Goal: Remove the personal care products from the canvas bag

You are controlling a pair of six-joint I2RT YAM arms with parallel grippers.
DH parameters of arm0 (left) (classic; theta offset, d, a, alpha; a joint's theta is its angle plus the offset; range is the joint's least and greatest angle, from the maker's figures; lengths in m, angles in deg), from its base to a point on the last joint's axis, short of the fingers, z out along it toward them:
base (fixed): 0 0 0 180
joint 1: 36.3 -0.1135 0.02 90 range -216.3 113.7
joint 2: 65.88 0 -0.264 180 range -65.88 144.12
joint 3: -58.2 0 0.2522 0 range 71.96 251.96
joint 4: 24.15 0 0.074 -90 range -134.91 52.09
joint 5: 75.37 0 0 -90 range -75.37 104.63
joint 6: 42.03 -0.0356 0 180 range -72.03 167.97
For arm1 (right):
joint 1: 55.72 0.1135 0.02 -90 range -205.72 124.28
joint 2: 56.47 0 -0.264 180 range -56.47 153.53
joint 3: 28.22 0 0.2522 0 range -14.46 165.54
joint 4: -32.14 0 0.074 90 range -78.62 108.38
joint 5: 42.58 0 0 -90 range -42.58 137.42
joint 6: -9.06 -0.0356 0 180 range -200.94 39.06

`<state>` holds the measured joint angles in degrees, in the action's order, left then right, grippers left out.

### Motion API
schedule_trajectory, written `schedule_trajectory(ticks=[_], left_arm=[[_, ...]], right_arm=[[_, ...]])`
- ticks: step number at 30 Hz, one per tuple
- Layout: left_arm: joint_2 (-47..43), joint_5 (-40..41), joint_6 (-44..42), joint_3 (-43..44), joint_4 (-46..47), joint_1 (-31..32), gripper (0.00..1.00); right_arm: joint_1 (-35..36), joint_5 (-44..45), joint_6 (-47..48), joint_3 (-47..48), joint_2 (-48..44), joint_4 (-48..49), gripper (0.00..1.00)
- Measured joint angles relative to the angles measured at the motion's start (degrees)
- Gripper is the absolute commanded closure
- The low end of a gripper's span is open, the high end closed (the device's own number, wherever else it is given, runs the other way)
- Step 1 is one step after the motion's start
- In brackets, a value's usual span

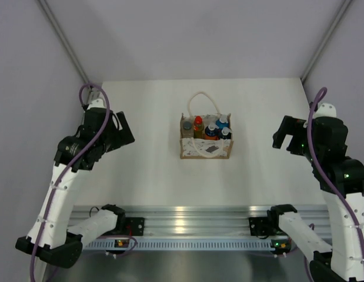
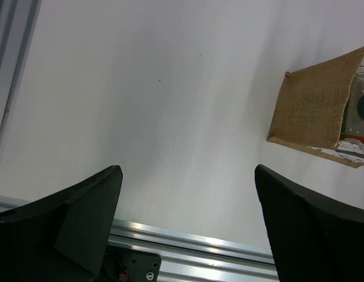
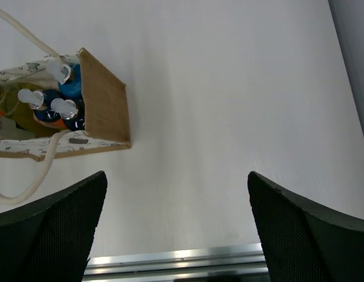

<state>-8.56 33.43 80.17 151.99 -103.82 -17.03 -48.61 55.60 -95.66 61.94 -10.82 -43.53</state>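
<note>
Canvas bag (image 3: pixel 105 108) was found standing upright near the middle of the white table (image 1: pixel 146 170), well apart from both arms, with its mouth open upward. Nearest the arm bases, an aluminium rail (image 1: pixel 187 214) was seen along the table's near edge. The left gripper (image 2: pixel 187 171) was held spread wide over bare tabletop to the bag's left, with nothing between its black fingers (image 2: pixel 82 217). The right gripper (image 3: pixel 176 176) was likewise held wide apart and empty, to the bag's right.

On the bag's near face a white front panel (image 1: pixel 220 151) with a small dark print was shown, and one cream rope handle (image 3: pixel 47 161) was draped down over it. Inside, five bottles were packed upright. A pale cream bottle (image 1: pixel 186 125) with a dark grey cap was placed at the left end, and a slim yellow bottle (image 1: pixel 198 122) with a red cap just beside it. Three blue bottles (image 3: pixel 65 108) with white tops were clustered at the right end. No wording on the bottles or the panel could be read at this size. Beyond the bag, the far handle (image 1: pixel 200 93) was seen looped out over the table.
</note>
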Motion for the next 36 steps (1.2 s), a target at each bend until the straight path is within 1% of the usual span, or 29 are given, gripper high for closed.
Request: schedule_trajectory(ticks=[6, 10, 15, 19, 21, 23, 24, 26, 27, 28, 31, 36], left_arm=[[2.08, -3.69, 1.60, -0.02, 0.79, 0.02, 0.01], [5.01, -7.98, 4.66, -0.87, 3.69, 1.05, 0.01], [10.54, -13.84, 10.14, -2.75, 9.01, 4.44, 0.02], [16.61, -17.27, 13.79, -2.91, 14.43, 9.20, 0.02], [19.67, -17.94, 14.97, -2.73, 16.26, 11.41, 0.02], [22.77, -17.88, 16.02, -2.01, 17.14, 13.42, 0.02], [24.13, -17.70, 16.46, -1.66, 17.53, 14.21, 0.02], [26.43, -17.29, 17.42, -0.98, 18.05, 15.21, 0.03], [27.15, -17.03, 17.73, -0.81, 18.27, 15.41, 0.03], [27.96, -16.61, 18.12, -0.50, 18.36, 15.52, 0.03], [29.66, -15.93, 18.95, 0.02, 18.82, 15.54, 0.03], [29.94, -15.43, 19.17, 0.24, 19.10, 15.56, 0.03]], right_arm=[[0.00, -0.42, 0.92, -0.39, -0.63, 0.70, 0.01], [-0.02, -4.92, 2.16, -0.57, -0.31, 2.21, 0.01], [0.00, -12.31, 2.29, -0.66, 3.06, 4.33, 0.00], [0.00, -17.25, 2.49, -1.33, 5.95, 6.62, 0.01], [0.22, -19.56, 2.89, -2.23, 6.78, 7.50, 0.07], [0.98, -21.29, 3.58, -2.49, 7.89, 8.02, 0.10], [1.77, -21.59, 3.89, -2.49, 8.57, 8.37, 0.16], [5.75, -20.87, 5.40, -1.99, 11.43, 9.25, 0.21], [7.69, -19.78, 5.90, -1.49, 12.72, 9.40, 0.26], [10.51, -18.56, 6.93, -0.76, 14.80, 9.99, 0.28], [16.59, -13.90, 8.79, 1.51, 21.24, 10.58, 0.31], [22.23, -7.30, 11.56, 4.76, 30.12, 11.15, 0.40]])
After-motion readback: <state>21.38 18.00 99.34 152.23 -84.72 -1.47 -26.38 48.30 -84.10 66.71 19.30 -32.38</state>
